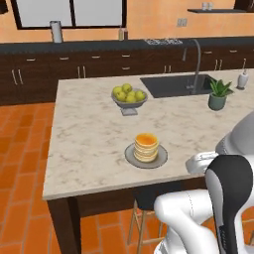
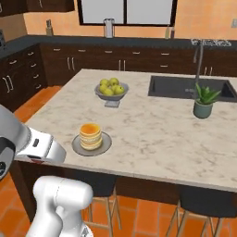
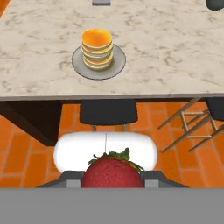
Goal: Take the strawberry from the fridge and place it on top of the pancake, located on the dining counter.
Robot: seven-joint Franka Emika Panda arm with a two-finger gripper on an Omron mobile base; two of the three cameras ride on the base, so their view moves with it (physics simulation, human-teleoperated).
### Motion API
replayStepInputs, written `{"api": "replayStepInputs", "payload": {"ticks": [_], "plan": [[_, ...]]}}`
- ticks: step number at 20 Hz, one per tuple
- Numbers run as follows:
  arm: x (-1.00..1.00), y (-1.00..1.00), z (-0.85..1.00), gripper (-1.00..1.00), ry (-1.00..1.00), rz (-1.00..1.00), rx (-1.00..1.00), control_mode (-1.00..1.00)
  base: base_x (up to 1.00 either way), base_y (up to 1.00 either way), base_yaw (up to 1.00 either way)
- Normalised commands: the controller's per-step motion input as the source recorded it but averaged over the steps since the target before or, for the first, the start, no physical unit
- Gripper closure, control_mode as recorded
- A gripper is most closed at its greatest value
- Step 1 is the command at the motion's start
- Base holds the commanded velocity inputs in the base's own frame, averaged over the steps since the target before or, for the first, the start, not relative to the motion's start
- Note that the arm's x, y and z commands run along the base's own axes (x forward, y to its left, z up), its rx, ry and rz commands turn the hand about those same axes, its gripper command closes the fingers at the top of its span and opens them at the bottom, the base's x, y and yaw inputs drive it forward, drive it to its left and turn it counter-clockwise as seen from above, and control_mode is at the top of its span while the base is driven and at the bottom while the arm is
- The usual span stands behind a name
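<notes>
Pancake [image 3: 97,49] on plate [image 3: 118,65]; tool [image 3: 113,180] grips strawberry [image 3: 113,173].

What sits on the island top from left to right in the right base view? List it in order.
Pancake on its grey plate → bowl of yellow-green fruit → sink → potted plant, all on the dining counter.

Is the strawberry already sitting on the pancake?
No: in the hand view the strawberry sits between the fingers, short of the counter, and the pancake top is bare.
</notes>
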Motion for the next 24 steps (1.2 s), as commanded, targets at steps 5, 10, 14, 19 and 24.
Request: {"api": "replayStepInputs", "payload": {"ticks": [5,10,14,19,24], "plan": [[0.0,0.0,0.0,1.0,0.0,0.0,0.0,1.0,0.2,0.51,-0.2],[0.0,0.0,0.0,1.0,0.0,0.0,0.0,1.0,0.45,0.09,0.0],[0.0,0.0,0.0,1.0,0.0,0.0,0.0,1.0,0.5,0.24,0.0],[0.0,0.0,0.0,1.0,0.0,0.0,0.0,1.0,0.61,0.14,0.0],[0.0,0.0,0.0,1.0,0.0,0.0,0.0,1.0,0.7,0.2,0.0]]}}
